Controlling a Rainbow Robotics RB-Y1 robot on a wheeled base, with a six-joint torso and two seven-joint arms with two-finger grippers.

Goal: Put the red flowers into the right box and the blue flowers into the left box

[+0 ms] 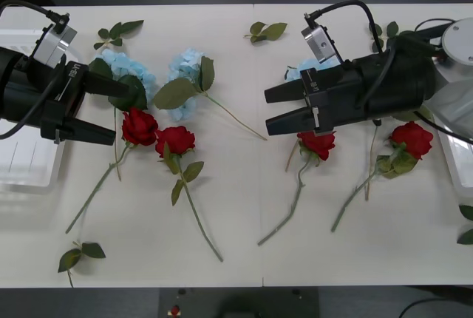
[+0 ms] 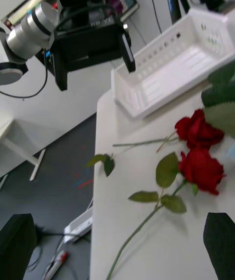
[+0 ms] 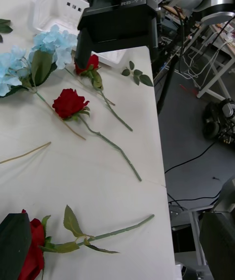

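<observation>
Beside the left box (image 1: 29, 174), the left gripper (image 1: 118, 112) is hovering with fingers spread wide and empty, over a red rose (image 1: 139, 126) lying against its twin on the counter (image 1: 236, 244). Right gripper (image 1: 272, 109) likewise gaping, empty. Risk: grabbing both blooms, or tangled stems dragging neighbours.

Bright, even overhead light washes the white counter (image 1: 236, 244); shadows stay soft, and the right wrist view is slightly blurred.
</observation>
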